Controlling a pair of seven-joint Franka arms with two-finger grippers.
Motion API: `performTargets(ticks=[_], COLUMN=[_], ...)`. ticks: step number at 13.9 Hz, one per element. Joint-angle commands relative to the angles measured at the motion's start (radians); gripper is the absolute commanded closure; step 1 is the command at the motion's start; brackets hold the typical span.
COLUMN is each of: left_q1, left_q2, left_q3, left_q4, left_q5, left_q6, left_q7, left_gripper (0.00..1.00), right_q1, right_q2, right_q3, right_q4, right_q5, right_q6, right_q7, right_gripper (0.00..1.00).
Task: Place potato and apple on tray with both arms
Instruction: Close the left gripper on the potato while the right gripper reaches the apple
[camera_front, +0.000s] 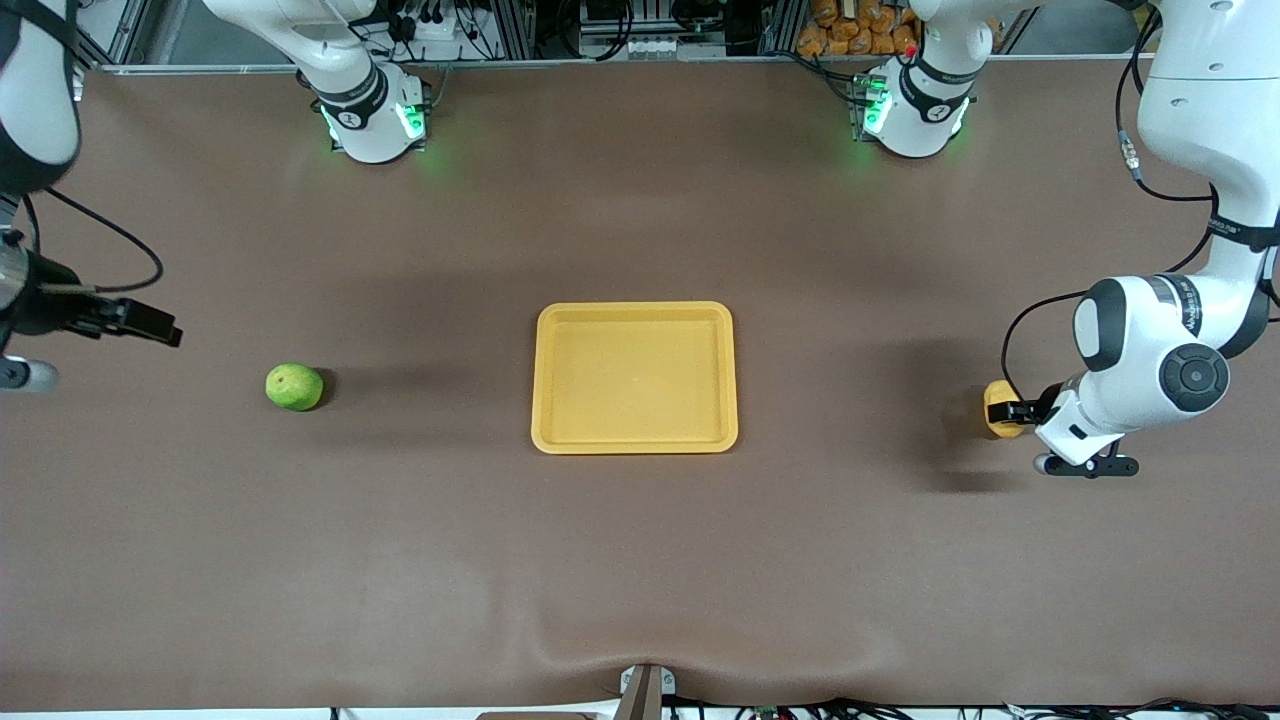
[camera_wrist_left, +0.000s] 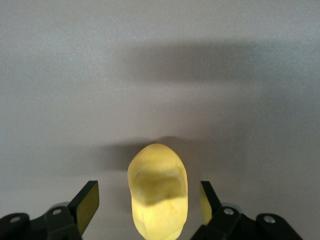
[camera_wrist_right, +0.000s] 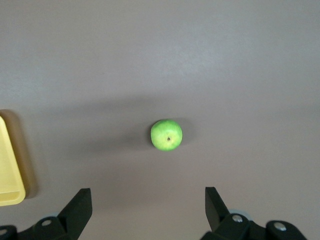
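Nearest the front camera sits the potato (camera_front: 1000, 409) at the left arm's end of the table, between the spread fingers of the left gripper (camera_wrist_left: 149, 204), gaps showing on both sides; the gripper hides part of it. Over the right arm's end, the right gripper (camera_wrist_right: 148, 207) hangs open above the apple (camera_front: 294, 387). Between both fruits lies the tray (camera_front: 636, 440).

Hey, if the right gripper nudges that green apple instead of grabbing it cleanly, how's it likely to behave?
The apple looks round and sits loose on the table, so it would probably roll. Its skin looks smooth, so the fingers might slip. The open right gripper has not reached it; centring first seems wise.
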Motion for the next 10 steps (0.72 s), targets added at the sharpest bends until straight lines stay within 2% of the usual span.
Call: performTargets(ticks=[1, 4, 7, 10], left_q1=[0.013, 0.012, 0.011, 0.011], left_q2=[0.003, 0.004, 0.011, 0.011], left_q3=[-0.007, -0.007, -0.009, -0.009], left_q4=[-0.019, -0.041, -0.042, -0.045], left_q5=[-0.001, -0.001, -0.001, -0.001], left_q6=[0.031, 0.068, 0.068, 0.068], left_q7=[-0.006, -0.006, -0.006, -0.006], left_gripper=[0.11, 0.14, 0.23, 0.42], right_q1=[-0.002, -0.002, -0.003, -0.002], right_q2=[0.017, 0.046, 0.074, 0.083], right_q3=[-0.001, -0.001, -0.001, -0.001], right_q4=[-0.025, -0.026, -0.026, -0.026], right_q5=[-0.009, -0.008, -0.008, -0.008], right_q6=[0.054, 0.059, 0.061, 0.062], right_q7=[-0.05, -0.05, -0.05, -0.05], right_gripper=[0.0, 0.0, 0.0, 0.0])
